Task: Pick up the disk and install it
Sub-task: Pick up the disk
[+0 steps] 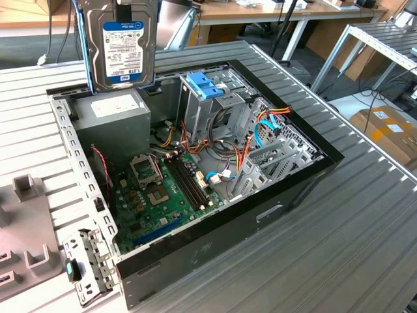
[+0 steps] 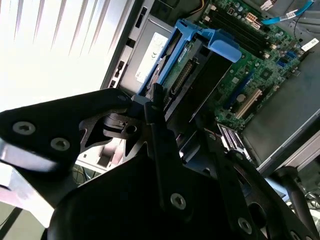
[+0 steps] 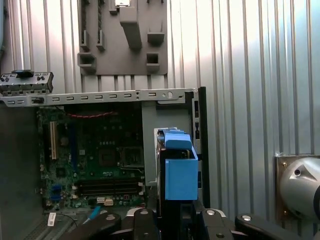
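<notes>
The disk point(image 1: 124, 49) hangs upright in the air over the back left corner of the open computer case point(image 1: 306, 176), label side toward the exterior view. It is grey metal with a pale label, framed by a light blue carrier rail. In both wrist views my gripper point(image 2: 179, 107) is shut on it, one black finger point(image 2: 159, 130) on each flat side. In the first wrist view the disk point(image 3: 177, 170) shows edge-on between the fingers of the gripper point(image 3: 175, 215). It is above the case wall beside the grey power-supply box point(image 1: 111, 117).
Inside the case lie a green motherboard point(image 1: 163, 195), a tall metal drive cage with a blue latch point(image 1: 205, 85), and loose coloured cables point(image 1: 260, 130). A grey fixture point(image 1: 26, 248) sits on the slatted metal table at the exterior view's left. Tables and a cardboard box point(image 1: 388, 127) stand beyond.
</notes>
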